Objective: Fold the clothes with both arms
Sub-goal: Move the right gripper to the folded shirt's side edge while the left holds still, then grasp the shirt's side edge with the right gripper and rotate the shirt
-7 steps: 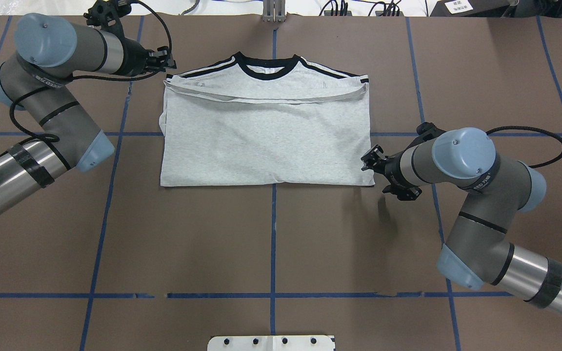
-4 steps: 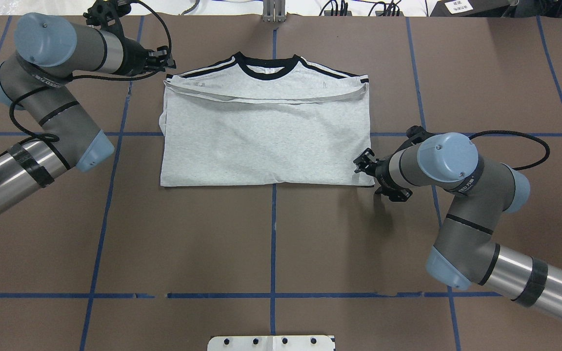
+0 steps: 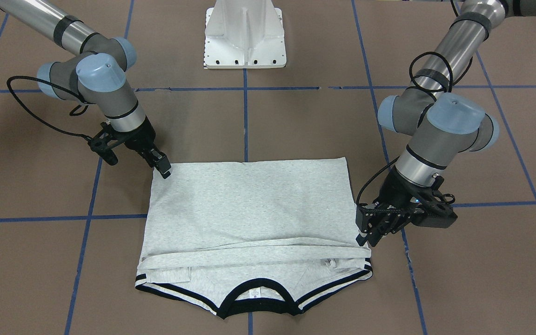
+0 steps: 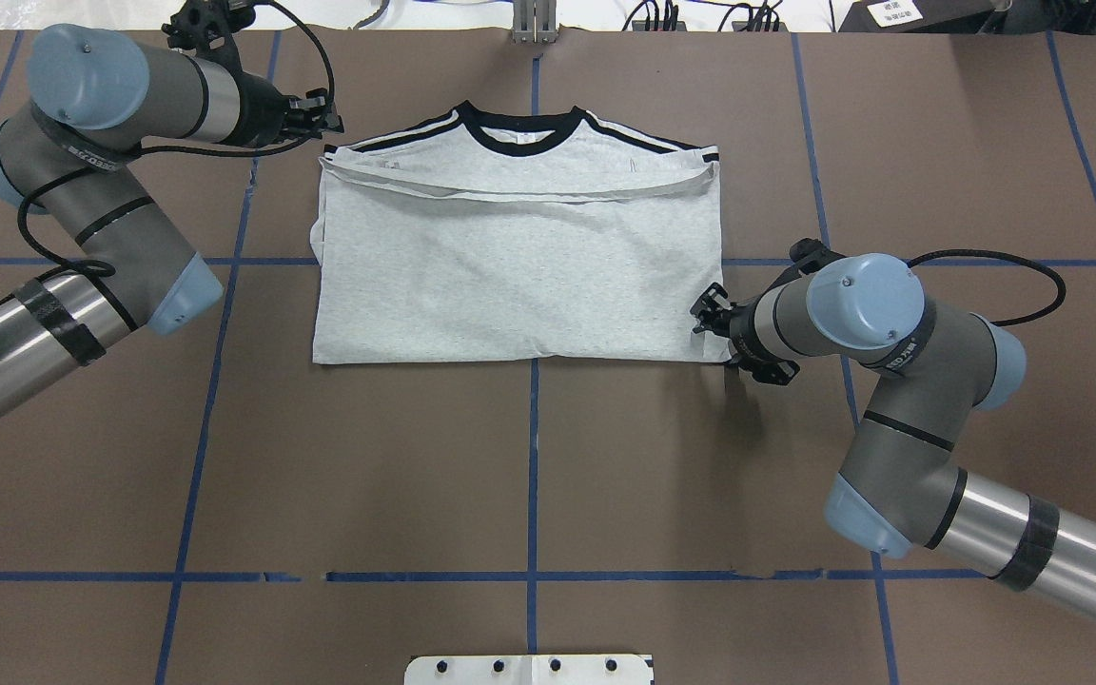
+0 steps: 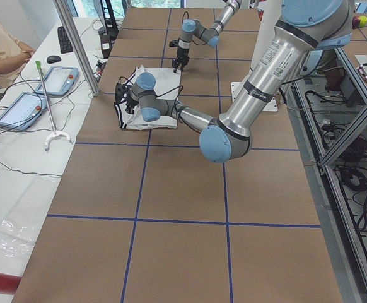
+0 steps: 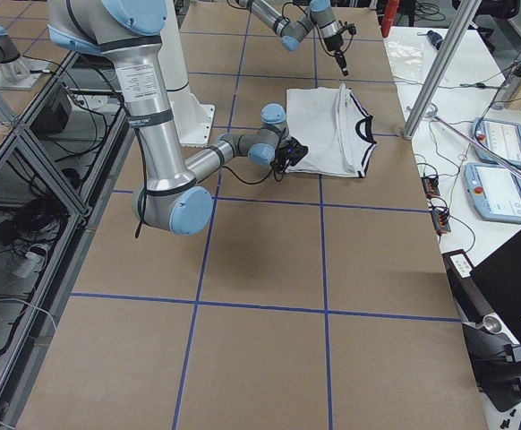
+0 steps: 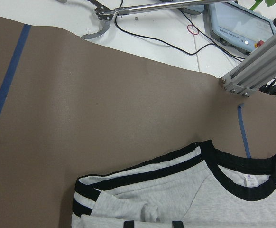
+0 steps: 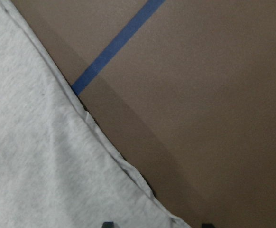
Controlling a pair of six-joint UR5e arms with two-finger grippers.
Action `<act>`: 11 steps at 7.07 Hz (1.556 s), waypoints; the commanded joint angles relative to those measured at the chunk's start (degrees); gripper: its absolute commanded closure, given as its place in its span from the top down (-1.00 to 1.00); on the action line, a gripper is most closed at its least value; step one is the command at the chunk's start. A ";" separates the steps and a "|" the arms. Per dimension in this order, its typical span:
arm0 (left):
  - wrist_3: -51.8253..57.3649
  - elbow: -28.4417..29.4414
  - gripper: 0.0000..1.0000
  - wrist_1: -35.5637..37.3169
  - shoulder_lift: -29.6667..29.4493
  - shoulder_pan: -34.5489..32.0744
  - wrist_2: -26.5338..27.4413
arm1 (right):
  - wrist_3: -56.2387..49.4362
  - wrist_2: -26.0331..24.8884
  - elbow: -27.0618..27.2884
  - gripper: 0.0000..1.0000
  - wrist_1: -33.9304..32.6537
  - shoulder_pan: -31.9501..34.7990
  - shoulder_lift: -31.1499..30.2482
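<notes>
The grey T-shirt (image 4: 519, 266) lies flat mid-table, its lower half folded up over the chest, with the black neck trim and shoulder stripes showing at the far edge. Its print is hidden. My left gripper (image 4: 327, 124) hovers just off the shirt's far-left shoulder corner (image 3: 363, 260), fingers slightly apart and holding nothing. In the left wrist view the striped shoulder (image 7: 128, 183) lies just ahead. My right gripper (image 4: 712, 333) stands open at the near-right corner of the fold. In the right wrist view that corner (image 8: 142, 194) lies between the two fingertips.
The brown table cover carries a grid of blue tape lines (image 4: 533, 476). The white pedestal base (image 3: 244, 35) stands at the robot's side. An aluminium post (image 4: 534, 24), tablets (image 5: 57, 79) and cables lie beyond the far edge. A seated person (image 5: 0, 44) shows there.
My right arm has moved left and down, bringing its gripper onto the shirt's near-right corner. The left arm and the shirt have not moved.
</notes>
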 commanded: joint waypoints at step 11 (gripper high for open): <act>-11.30 -19.43 0.60 0.80 9.03 1.40 -13.60 | 4.19 2.81 38.76 -1.00 -20.37 -18.44 -20.86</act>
